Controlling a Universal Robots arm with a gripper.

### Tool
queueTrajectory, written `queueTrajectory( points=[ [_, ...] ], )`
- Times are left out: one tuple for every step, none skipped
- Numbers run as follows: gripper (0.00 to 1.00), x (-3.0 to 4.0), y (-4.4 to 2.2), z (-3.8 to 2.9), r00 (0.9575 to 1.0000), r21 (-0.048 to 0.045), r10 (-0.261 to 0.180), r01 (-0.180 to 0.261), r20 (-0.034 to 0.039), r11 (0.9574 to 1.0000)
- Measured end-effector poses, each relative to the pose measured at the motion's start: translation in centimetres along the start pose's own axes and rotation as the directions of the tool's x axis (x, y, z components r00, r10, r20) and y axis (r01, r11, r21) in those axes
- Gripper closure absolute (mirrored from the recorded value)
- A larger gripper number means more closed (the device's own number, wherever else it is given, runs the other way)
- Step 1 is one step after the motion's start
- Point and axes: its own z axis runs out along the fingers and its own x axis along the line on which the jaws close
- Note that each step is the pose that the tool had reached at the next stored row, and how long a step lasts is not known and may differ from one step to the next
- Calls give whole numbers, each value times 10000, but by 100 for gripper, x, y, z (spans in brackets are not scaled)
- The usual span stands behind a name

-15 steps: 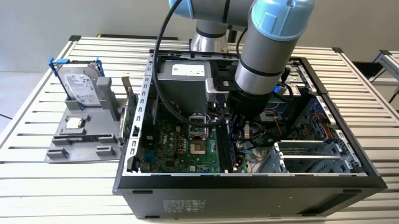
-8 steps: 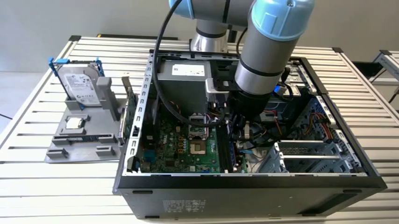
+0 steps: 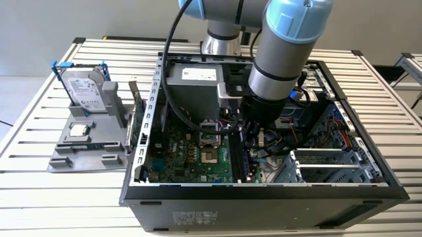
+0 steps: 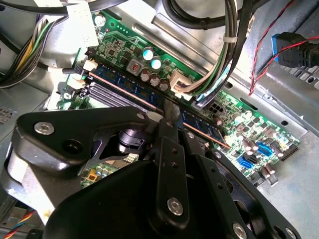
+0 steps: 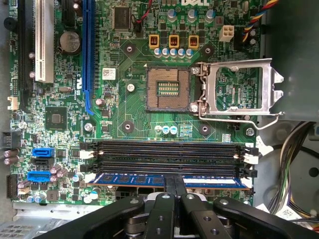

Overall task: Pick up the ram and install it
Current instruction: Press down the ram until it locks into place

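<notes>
Hard drive (image 3: 86, 91) stands beside the open computer case (image 3: 264, 192).

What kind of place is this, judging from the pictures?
Probably a robot test bench for computer assembly: an open computer case on a slatted metal table, a grey parts holder with a hard drive, and the gripper at the ram.
</notes>
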Motion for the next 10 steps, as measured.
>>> queueTrajectory(
  points=[
    [100, 0, 0, -7, 10000, 0, 0, 0, 4, 10000],
    [100, -1, 0, -15, 10000, 1, 0, 0, 9, 10000],
    [100, -1, 0, -26, 10000, 1, 0, 0, 6, 10000],
    [100, 2, 1, -40, 10000, -2, 0, 0, -8, 10000],
    [100, 2, 2, -50, 10000, -2, 0, 0, -5, 10000],
    [100, 2, 2, -61, 10000, -2, 0, 0, -5, 10000],
    [100, 2, 2, -74, 10000, -2, 0, 0, -8, 10000],
    [100, 3, 3, -85, 10000, -3, 0, 0, -8, 10000],
    [100, 3, 3, -97, 10000, -3, 0, 0, -8, 10000],
    [100, 4, 3, -111, 10000, -2, 0, 0, -8, 10000]
  ],
)
